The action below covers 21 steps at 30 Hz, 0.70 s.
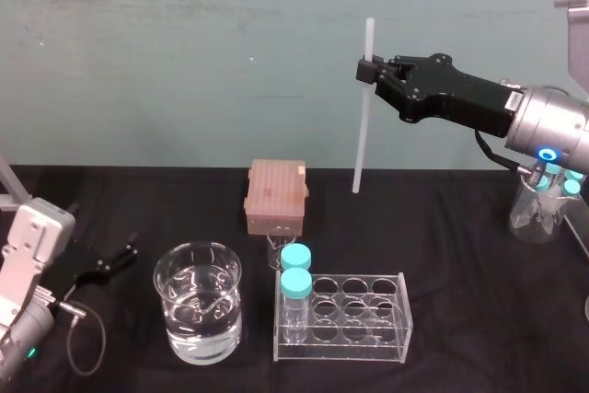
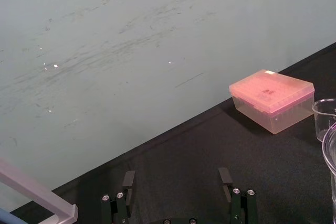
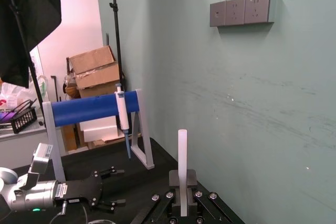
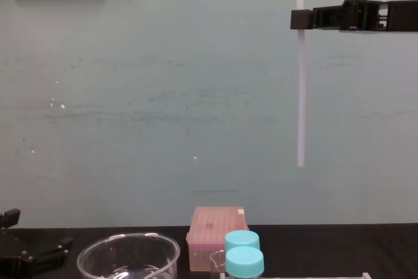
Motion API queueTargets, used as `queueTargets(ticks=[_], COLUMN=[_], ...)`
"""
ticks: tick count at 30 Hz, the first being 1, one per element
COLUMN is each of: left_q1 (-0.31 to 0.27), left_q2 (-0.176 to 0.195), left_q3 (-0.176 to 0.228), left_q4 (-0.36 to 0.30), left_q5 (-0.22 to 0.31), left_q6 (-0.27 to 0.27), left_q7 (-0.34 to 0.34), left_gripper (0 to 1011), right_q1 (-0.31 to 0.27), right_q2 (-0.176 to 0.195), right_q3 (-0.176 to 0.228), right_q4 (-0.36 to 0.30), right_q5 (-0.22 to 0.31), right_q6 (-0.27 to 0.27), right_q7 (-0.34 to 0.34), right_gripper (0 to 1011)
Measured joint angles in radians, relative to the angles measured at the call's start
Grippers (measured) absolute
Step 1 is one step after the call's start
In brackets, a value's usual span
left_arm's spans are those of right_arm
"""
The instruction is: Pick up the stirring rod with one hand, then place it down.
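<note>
Near edge, robot's L side: L gripper (image 1: 112, 260) parked low on black table (image 1: 460, 255), fingers (image 2: 128, 181) spread, nothing btw them, idle. Next out: beaker (image 1: 198, 310) w/ water, then tube rack (image 1: 342, 317) w/ two blue-capped bottles (image 1: 295, 271) at its L end. Behind those, pink box (image 1: 276, 195), lid on. Far R: 2nd beaker (image 1: 537, 212) w/ capped tubes.

Farthest and highest: R gripper (image 1: 371, 71) reaches in from R, pinched tight on stirring rod (image 1: 363, 117). Grip is near rod's upper part, short bit sticking up above the grip. Rod approx upright, slight lean in head view. In chest view its lower end hangs well above table, touching nothing. Depth hard to read; prob. over back of table, R of pink box.

Judgement: pick done, place-down left. To do it well: come down slow & straight, since grip is high and the long free end can swing. Aim for bare table R of pink box, behind tube rack, well apart from glassware. Tip rod toward flat before letting go; released upright it'd topple, maybe into rack. Open only once rod rests on table. Thin round rod may roll, so lay it away from table edge.
</note>
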Motion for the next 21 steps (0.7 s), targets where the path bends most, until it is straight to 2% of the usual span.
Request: queueTargets(ticks=[21], left_q1=[0.0], left_q2=[0.0], left_q3=[0.0], left_q4=[0.0], left_q5=[0.0], left_q6=[0.0], left_q7=[0.0], left_gripper=[1005], right_q1=[0.0], right_q2=[0.0], right_q3=[0.0], right_q4=[0.0], right_q5=[0.0], right_q6=[0.0], right_q7=[0.0], right_gripper=[67])
